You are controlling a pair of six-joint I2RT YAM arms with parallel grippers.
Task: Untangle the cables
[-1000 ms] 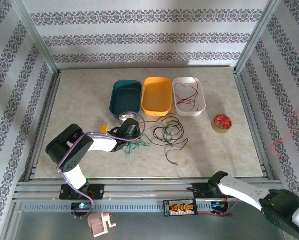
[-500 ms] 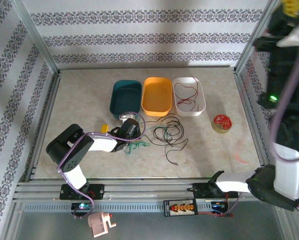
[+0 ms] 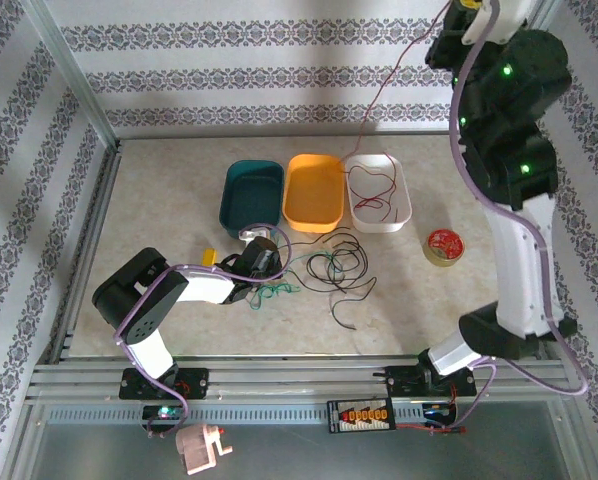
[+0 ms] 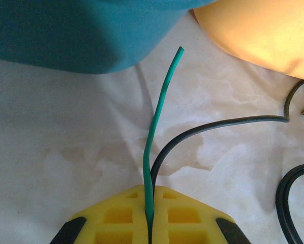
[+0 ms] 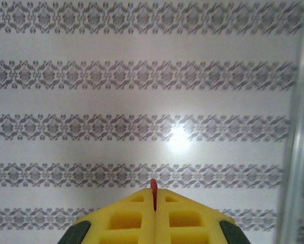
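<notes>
Left gripper point(image 4: 149, 223) clamps green cable point(image 4: 159, 112), right gripper point(image 5: 154, 203) red cable point(image 3: 399, 75).
Red cable slants down from above over orange and white bins point(image 3: 404, 195).

Red cable point(image 5: 153, 189) loose and high overhead, black cables point(image 4: 243, 120) looped on the table point(image 3: 179, 200), green cable point(image 4: 161, 101) beside them.

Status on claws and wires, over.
Left claw shut on thin green wire beside teal plastic bin. Right claw high, shut on thin red wire. Black wire touching green at claw.

Lab enclosure: aluminium frame point(image 3: 74, 78), wallpapered panels point(image 3: 279, 70)
</notes>
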